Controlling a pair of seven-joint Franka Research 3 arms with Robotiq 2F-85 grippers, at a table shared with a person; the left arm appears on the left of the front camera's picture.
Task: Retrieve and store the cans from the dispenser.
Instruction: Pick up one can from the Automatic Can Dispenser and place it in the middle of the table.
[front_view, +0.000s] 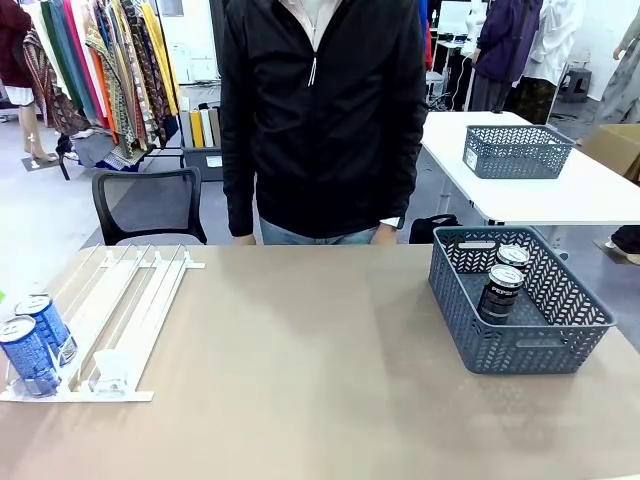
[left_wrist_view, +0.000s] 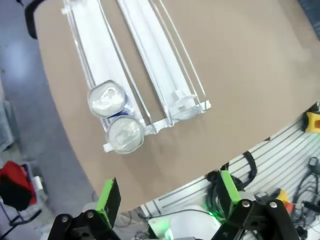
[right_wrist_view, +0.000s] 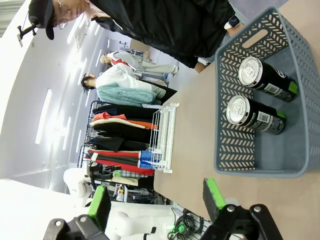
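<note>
Counted four cans in all. Found two blue cans (front_view: 30, 352) with white print and silver tops, upright at the lower left of the front view. Seen one behind the other and touching, in the lane at the picture's left edge of the dispenser (front_view: 130, 300), the nearer one at the stop end. Found two black cans (front_view: 500, 292) with silver tops and pale print, standing close together inside the basket (front_view: 520, 350) at the right of the front view, left of its middle. Counted one dispenser: a flat white rack of long parallel rails, running from the lower left toward the upper left, with a clear stop (front_view: 110, 372) at its near end. Counted two grey-blue lattice baskets: the one with the cans on the tan table (front_view: 300, 400), and a second basket (front_view: 517, 152) on a white table at the upper right. Noted one person (front_view: 320, 110) in a black jacket at the far edge, top centre, and one black chair (front_view: 150, 205) at the upper left. Left gripper (left_wrist_view: 167, 194) at the bottom of its wrist view: green pads spread wide, released, nothing between them, well apart from the can tops at left centre. Right gripper (right_wrist_view: 156, 199) at the bottom of its wrist view: likewise spread and empty, apart from the basket at the right.
</note>
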